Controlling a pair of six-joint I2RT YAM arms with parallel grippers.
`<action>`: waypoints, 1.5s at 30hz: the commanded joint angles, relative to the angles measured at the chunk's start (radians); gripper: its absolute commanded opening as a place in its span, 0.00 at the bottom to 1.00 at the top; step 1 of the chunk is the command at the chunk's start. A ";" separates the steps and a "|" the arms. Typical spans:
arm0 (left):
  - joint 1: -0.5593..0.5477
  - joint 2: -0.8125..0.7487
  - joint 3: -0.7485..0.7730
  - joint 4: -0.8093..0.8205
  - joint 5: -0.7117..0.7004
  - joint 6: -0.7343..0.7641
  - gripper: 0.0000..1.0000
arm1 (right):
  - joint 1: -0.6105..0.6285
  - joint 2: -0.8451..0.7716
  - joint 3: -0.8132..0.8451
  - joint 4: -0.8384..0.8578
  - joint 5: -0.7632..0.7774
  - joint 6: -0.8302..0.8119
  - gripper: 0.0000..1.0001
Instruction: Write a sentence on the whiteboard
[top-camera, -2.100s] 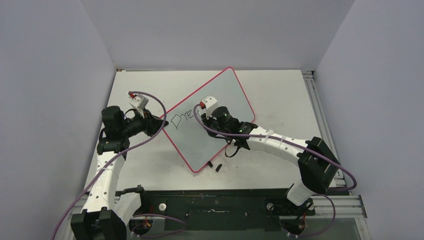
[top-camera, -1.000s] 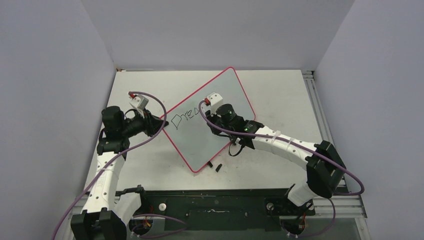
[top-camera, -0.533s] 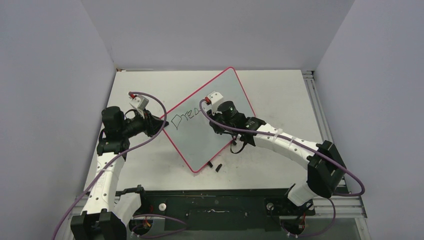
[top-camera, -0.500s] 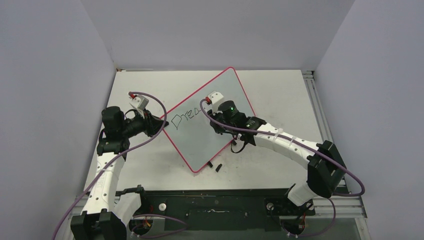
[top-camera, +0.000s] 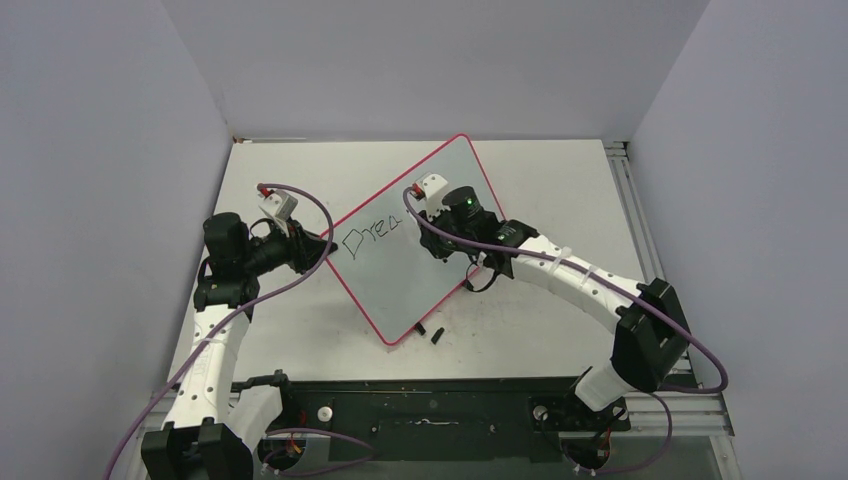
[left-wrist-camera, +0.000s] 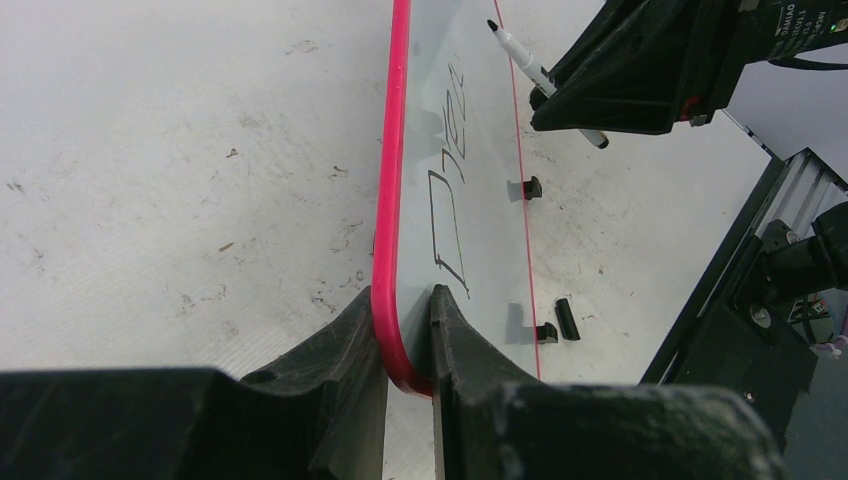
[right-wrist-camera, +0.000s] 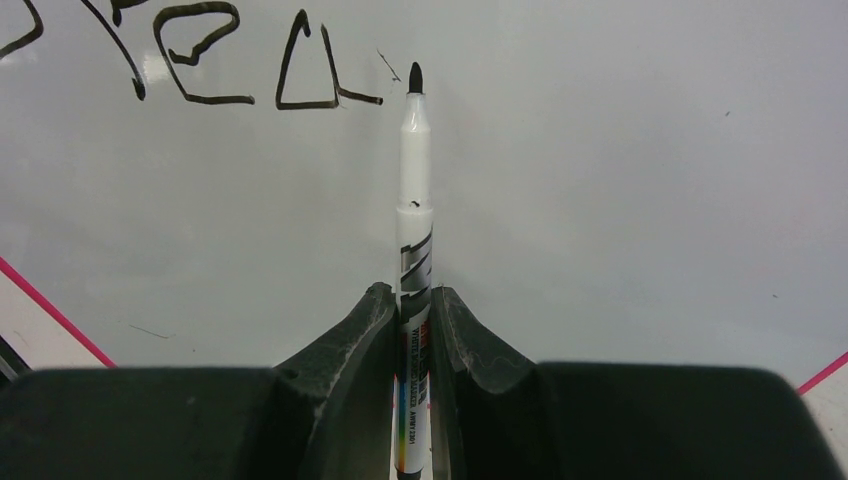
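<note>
Right gripper (right-wrist-camera: 412, 300) is clamping black marker (right-wrist-camera: 413, 190), tip beside sentence (right-wrist-camera: 215, 98) reading "Drea"; left gripper (left-wrist-camera: 400, 310) is pinching pink-rimmed whiteboard (left-wrist-camera: 470, 200).

White whiteboard (top-camera: 402, 290) with pink-red rim; black sentence (top-camera: 366, 238); white marker (right-wrist-camera: 414, 200), black tip, multicoloured label.

Black handwritten letters (top-camera: 368, 238) "Drea" stand on the whiteboard (top-camera: 410, 285).

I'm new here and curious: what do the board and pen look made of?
Board: glossy white coated panel, perhaps melamine or steel; it shows faint reflections. Its pink-red rim looks plastic. Pen: smooth white plastic barrel, printed label, dark felt-like tip.
</note>
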 joint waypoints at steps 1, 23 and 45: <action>-0.012 0.002 0.006 -0.037 -0.053 0.127 0.00 | 0.003 0.025 0.059 0.002 -0.020 -0.020 0.05; -0.012 -0.001 0.009 -0.036 -0.051 0.127 0.00 | 0.019 0.112 0.159 -0.048 -0.008 -0.031 0.05; -0.012 -0.009 0.005 -0.033 -0.044 0.124 0.00 | 0.039 0.097 0.080 -0.068 -0.002 0.001 0.05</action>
